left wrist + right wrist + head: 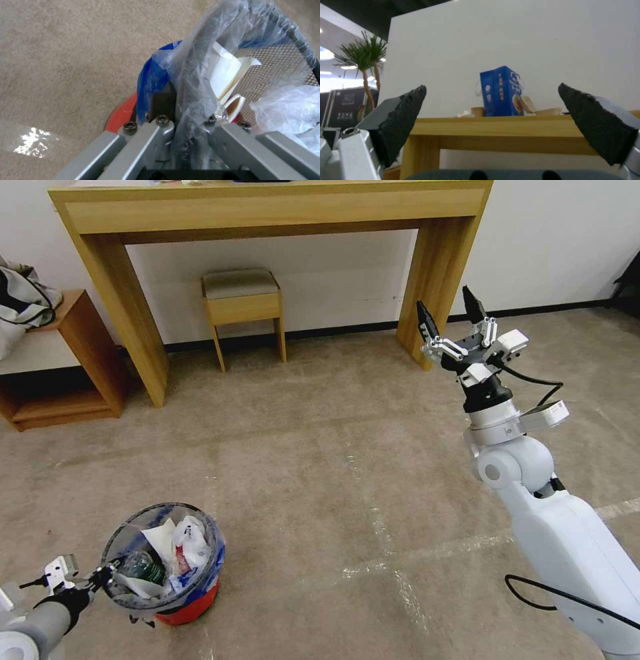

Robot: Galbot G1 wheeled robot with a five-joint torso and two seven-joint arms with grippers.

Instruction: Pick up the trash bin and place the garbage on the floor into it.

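One trash bin stands on the carpet, lined with one clear-and-blue plastic bag. Inside it show one green-labelled bottle, one crumpled white plastic bag and some white paper; further litter beneath cannot be counted. Two grippers are in sight, the left gripper and the right gripper. Furniture comes to one wooden console table, one small stool and one low shelf unit. One blue carton stands on the table.
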